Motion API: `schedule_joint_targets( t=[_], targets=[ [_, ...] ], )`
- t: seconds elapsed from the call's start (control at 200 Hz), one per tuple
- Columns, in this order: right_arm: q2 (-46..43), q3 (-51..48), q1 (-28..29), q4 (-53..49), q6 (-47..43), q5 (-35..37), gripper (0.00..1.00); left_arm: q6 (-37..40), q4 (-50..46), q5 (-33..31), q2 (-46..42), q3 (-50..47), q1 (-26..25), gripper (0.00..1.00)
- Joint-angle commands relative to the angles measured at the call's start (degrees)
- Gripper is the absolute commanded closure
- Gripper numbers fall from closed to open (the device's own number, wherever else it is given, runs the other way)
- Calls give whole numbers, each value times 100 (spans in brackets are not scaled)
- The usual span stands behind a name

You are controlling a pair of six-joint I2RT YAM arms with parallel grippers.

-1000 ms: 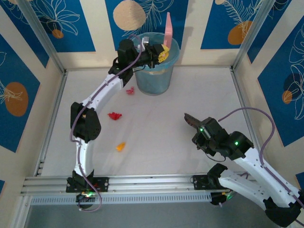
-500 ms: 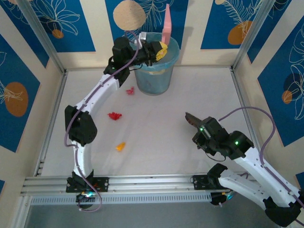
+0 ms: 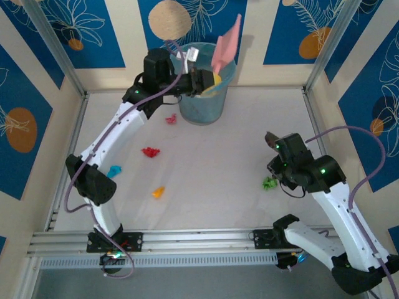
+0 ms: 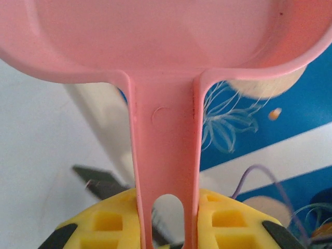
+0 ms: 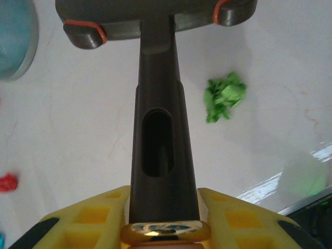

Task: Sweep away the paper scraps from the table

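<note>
Seemingly dumping — left gripper (image 3: 211,78), clamped on the dustpan (image 3: 227,40), tips it over the bin (image 3: 202,109); right gripper (image 5: 163,220) grips the brush (image 5: 158,104) — next, pan down beside the green scrap (image 5: 224,96).

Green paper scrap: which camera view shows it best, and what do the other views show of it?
Right wrist view: the green paper scrap lies large and crisp on the table, right of the brush handle. Top external shows it as a small green speck.
</note>
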Motion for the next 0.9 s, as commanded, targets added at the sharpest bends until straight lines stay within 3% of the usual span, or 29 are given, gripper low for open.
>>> schedule_joint_targets(
  t=[0.0,0.195,0.345,0.535,0.73,0.895],
  targets=[
    [40,236,-713,-366,-694,-169,100,1939,-1775,-400,-355,196,-267,100],
    [296,197,-2324,-668,-1133,-1035,100,3266,-3027,-1044,-555,-175,-765,100],
    [337,58,-3067,-725,-1070,-1437,100,3835,-3527,-1710,-439,-449,-1353,100],
    [327,37,-3403,-699,-894,-1714,100,4520,-4070,-2969,-151,-722,-2147,100],
    [317,-34,-3441,-617,-870,-1832,100,4908,-3945,-3562,-303,-1622,-2417,100],
    [297,-156,-3441,-649,-699,-1967,100,5504,-3908,-4737,-378,-2475,-2890,100]
  ],
)
